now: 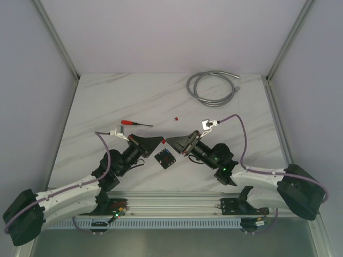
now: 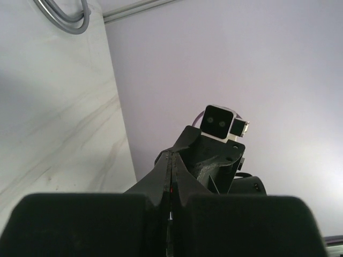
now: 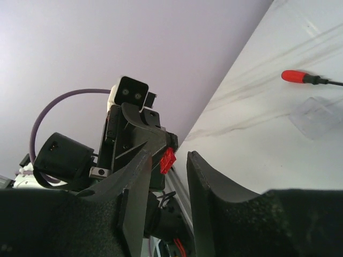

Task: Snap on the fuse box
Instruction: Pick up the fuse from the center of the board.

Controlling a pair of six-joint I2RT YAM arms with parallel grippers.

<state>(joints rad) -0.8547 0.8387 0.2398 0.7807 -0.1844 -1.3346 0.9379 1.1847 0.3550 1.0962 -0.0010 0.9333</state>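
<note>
One small black square plastic fuse box (image 1: 165,158) lies flat on the white marbled counter (image 1: 107,101), with tiny coloured specks on its face and neither of my jaws touching it. Just beyond the fuse box my two jaws point at each other, nearly tip to tip. My left jaws are pressed together on a tiny red plastic fuse (image 3: 168,159). My right jaws stand slightly parted and hold nothing. Farther beyond the fuse box lies a loose small red piece (image 1: 174,116), with a red-handled screwdriver (image 1: 136,123) to the left of that. Far beyond the fuse box, toward the back right, sits a coiled grey cable (image 1: 211,88).
</note>
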